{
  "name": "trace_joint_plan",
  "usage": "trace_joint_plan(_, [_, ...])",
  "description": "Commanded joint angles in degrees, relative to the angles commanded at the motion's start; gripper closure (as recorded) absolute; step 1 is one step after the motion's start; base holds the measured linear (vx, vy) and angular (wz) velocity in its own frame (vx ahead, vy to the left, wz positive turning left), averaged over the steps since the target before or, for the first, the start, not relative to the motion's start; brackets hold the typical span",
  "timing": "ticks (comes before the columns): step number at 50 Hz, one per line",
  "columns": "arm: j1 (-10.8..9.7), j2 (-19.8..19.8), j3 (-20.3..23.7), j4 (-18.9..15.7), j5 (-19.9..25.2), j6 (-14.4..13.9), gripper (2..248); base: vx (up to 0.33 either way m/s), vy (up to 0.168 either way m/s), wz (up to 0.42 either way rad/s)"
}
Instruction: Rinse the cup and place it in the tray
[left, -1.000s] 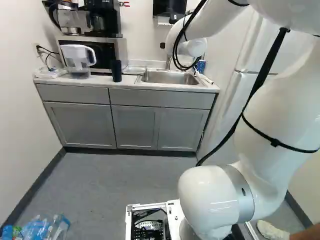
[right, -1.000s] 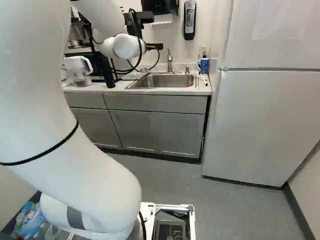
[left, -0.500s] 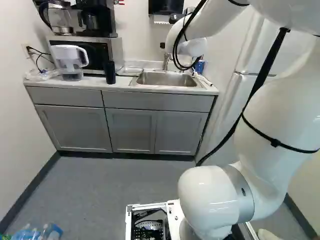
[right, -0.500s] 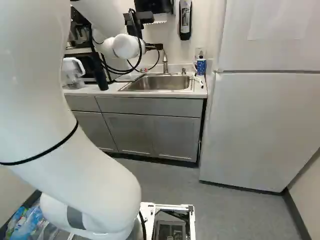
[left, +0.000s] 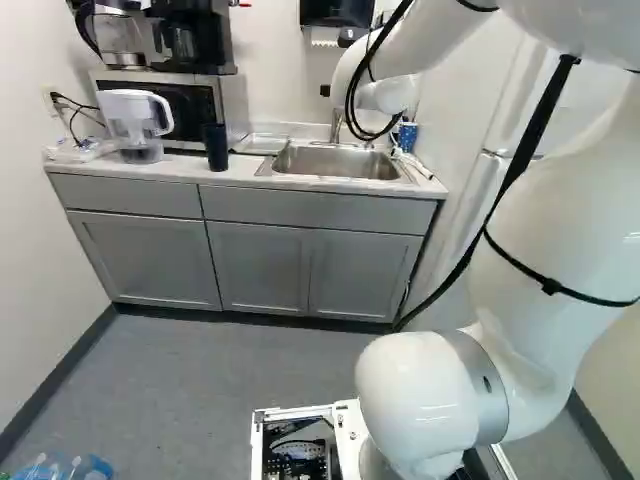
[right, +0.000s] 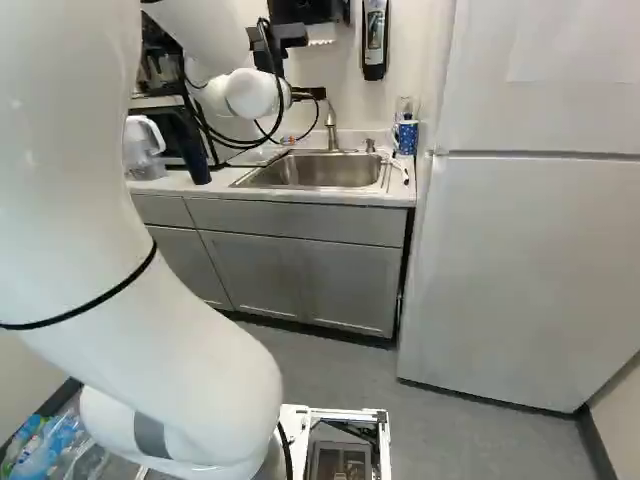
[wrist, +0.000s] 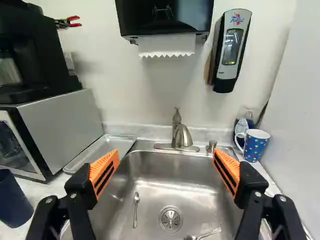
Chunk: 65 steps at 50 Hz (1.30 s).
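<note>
My gripper (right: 311, 93) shows only in part past the white wrist in the right base view. In the wrist view the gripper (wrist: 165, 170) is open over the sink (wrist: 165, 172), with nothing between its fingers. A dark blue cup (wrist: 14, 200) stands upright on the counter beyond the left finger; the left base view shows this cup (left: 215, 147) beside the pitcher. A spotted mug (wrist: 255, 145) stands right of the faucet (wrist: 181, 134). The shallow metal tray (wrist: 102, 150) lies between microwave and sink, with nothing seen on it.
A spoon (wrist: 136, 210) and another utensil (wrist: 205, 234) lie in the sink. The microwave (wrist: 55, 130) and pitcher (left: 138, 120) occupy the counter's left part. The fridge (right: 520, 270) stands close on the right. A towel dispenser (wrist: 165, 20) and soap dispenser (wrist: 231, 50) hang above.
The base has moved: it has come closer to the counter and turned a little, so the whole scene has shifted in both base views. The arm keeps its pose against its lowest joint.
</note>
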Motion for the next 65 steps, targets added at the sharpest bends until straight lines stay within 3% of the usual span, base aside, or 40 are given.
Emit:
trace_joint_plan(36, [0.0,0.0,0.0,0.0,0.0,0.0,3,0.148,-0.041,0.174])
trace_joint_plan(65, [0.0,0.0,0.0,0.0,0.0,0.0,3,0.131,-0.044,0.016])
